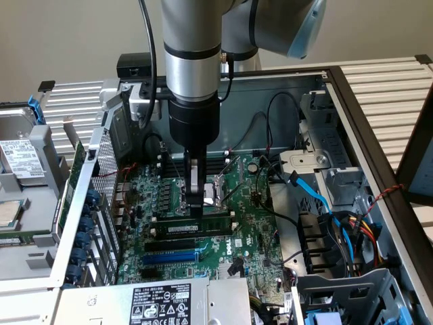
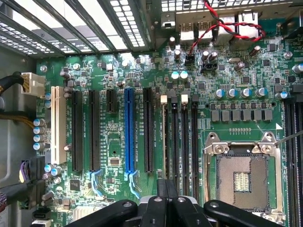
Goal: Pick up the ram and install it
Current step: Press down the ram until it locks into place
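Near the middle of the large green motherboard [image 1: 203, 223], the long thin green ram stick [image 1: 196, 227] with white label stands on edge in a black slot. Directly above, the black gripper [image 1: 195, 206] touches its top edge; whether clenched or released cannot be told. Beside it lies the silver processor socket [image 2: 244, 177].

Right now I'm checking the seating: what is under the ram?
The ram stands on edge in a black memory slot on the motherboard, with the hand directly over it. Its lower edge and the slot contacts are covered.
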`<act>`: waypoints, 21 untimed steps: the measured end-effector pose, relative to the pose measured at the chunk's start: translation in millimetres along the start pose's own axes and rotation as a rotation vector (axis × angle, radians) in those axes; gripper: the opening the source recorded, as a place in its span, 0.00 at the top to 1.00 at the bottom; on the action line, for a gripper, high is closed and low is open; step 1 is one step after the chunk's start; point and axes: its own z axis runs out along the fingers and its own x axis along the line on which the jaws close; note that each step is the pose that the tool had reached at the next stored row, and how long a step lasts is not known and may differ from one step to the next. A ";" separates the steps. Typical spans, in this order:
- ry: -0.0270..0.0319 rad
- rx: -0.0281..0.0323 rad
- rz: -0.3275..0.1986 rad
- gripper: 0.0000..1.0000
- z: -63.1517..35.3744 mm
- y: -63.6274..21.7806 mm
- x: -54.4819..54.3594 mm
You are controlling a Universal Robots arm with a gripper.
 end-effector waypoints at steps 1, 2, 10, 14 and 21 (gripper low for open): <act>0.0000 0.0000 0.000 0.89 0.0 0.0 0.0; -0.0001 0.0000 0.000 0.89 0.0 0.1 0.0; -0.0001 0.0001 -0.001 0.89 0.0 0.2 0.0; 0.0016 0.0057 -0.047 0.89 0.2 0.2 -0.1; 0.0043 0.0096 -0.081 0.89 0.2 0.2 -0.1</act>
